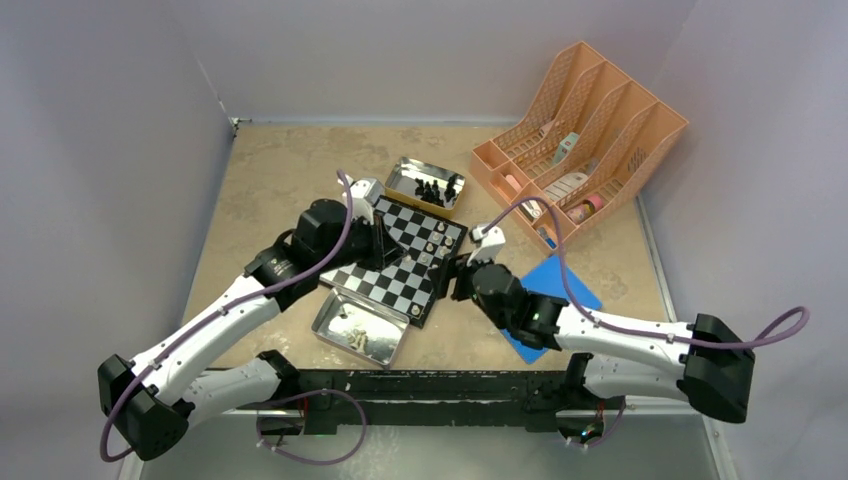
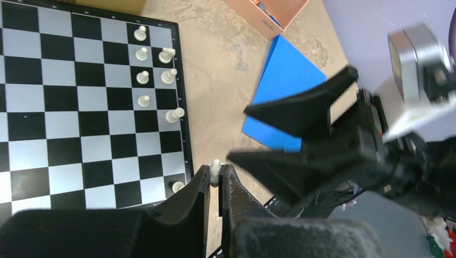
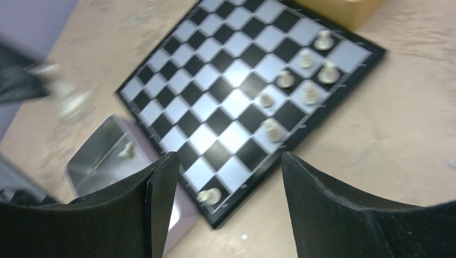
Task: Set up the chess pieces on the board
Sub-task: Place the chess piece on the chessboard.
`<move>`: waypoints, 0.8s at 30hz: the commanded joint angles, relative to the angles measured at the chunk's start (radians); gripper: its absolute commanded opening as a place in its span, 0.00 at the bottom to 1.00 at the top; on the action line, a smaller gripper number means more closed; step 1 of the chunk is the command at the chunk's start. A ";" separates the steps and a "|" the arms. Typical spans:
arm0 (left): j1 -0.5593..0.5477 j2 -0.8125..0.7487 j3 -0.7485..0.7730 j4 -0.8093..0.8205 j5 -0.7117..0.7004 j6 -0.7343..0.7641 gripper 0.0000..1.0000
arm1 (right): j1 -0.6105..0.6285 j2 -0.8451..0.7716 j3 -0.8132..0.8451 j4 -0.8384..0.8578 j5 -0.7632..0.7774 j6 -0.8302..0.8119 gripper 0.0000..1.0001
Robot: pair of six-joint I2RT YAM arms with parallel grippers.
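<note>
Board (image 1: 400, 262) is lying skewed on the tan desk (image 1: 270, 170), one corner pointing toward the arm bases.

Left end effector (image 2: 215, 181) is hanging over the middle of the board. Its fingers are pressing together on one small cream-white piece (image 2: 215, 171). Only a rounded top is showing; it looks like a pawn's head, though the fingers are hiding most of it.

Right end effector (image 3: 228, 161) is hovering above the right side of the board. Its fingers are standing wide apart with nothing between them.

Cream-white pieces (image 2: 142, 78) are standing upright in two short rows along the edge of the board nearest the right end effector. One lone figure (image 2: 177, 186) is sitting on the corner square closest to the arm bases. The rest of the squares in view are showing bare.

Black pieces (image 1: 432, 190) are standing together in a shiny tin (image 1: 405, 170) just beyond the board's far corner. A second tin (image 1: 335, 320) is lying right against the board's near edge, with loose pale figures (image 1: 362, 335) scattered inside.

A blue flat square (image 1: 565, 285) is lying on the desk to the right of the board, apart from it. An orange file rack (image 1: 600, 110) is standing farther off, beyond the board to the right.
</note>
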 commanded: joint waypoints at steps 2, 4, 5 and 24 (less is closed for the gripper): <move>-0.002 0.043 0.017 0.024 -0.069 0.046 0.00 | -0.209 0.005 0.034 -0.036 -0.153 0.084 0.72; -0.008 0.068 0.009 0.039 -0.069 0.053 0.00 | -0.277 0.007 0.034 -0.043 -0.200 0.090 0.72; -0.018 0.089 0.009 0.046 -0.075 0.055 0.00 | -0.304 0.007 0.033 -0.042 -0.213 0.093 0.72; -0.215 0.282 -0.151 0.345 -0.382 0.068 0.01 | -0.454 0.022 -0.020 0.042 -0.260 0.077 0.73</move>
